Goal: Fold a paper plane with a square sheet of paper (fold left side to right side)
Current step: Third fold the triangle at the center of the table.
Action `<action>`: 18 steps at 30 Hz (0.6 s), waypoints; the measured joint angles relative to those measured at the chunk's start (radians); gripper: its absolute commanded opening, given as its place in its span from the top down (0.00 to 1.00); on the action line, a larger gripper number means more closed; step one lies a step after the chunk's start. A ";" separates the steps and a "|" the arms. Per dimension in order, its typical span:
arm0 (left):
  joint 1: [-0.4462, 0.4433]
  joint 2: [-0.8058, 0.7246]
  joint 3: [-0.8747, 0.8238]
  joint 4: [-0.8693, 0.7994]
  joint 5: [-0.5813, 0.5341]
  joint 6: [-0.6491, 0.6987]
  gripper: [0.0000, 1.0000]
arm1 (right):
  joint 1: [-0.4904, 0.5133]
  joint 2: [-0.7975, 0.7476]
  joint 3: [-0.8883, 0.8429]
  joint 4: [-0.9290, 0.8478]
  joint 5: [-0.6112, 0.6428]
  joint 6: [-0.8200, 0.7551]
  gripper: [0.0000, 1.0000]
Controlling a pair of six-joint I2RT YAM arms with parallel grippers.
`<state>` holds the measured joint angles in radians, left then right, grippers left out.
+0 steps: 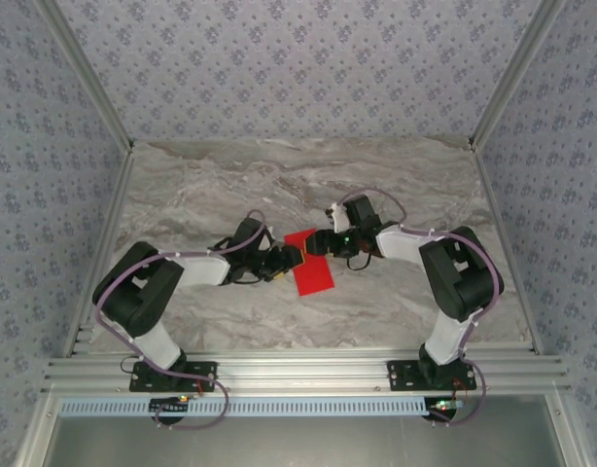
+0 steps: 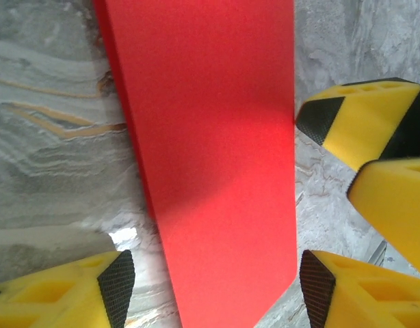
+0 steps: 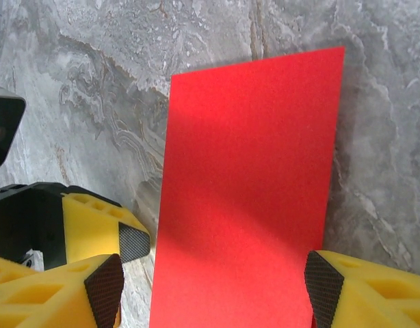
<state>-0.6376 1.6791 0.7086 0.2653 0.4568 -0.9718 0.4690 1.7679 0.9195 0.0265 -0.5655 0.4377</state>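
The likeliest slip is the square sheet of paper (image 1: 309, 265) skating or buckling: it is thin, and a pad dragging sideways instead of pressing straight down could shift the layers and skew the crease. The 2 hands are also close together and could collide. The left hand (image 2: 217, 287), at the sheet's 9 o'clock, is spread and straddles it without pinching. The right hand (image 3: 214, 287), at its 1 o'clock, is spread likewise. The sheet lies flat near the middle of the marble surface (image 1: 396, 195). It is a plain bright red narrow rectangle, apparently folded in 2, running from 11 to 5 o'clock.
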 measured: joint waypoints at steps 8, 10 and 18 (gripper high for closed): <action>-0.005 0.026 0.042 -0.042 0.001 -0.018 0.34 | 0.000 0.033 0.003 -0.003 0.000 -0.008 0.26; -0.005 0.031 0.048 -0.053 0.000 -0.021 0.37 | -0.001 0.033 0.002 -0.003 0.001 -0.011 0.26; -0.027 0.072 0.063 -0.006 0.005 -0.044 0.56 | -0.010 0.027 -0.006 0.001 0.001 -0.021 0.26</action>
<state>-0.6643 1.7512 0.7715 0.2596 0.4614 -1.0157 0.4595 1.7954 0.9131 0.0277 -0.5644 0.4164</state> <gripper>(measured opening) 0.482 0.741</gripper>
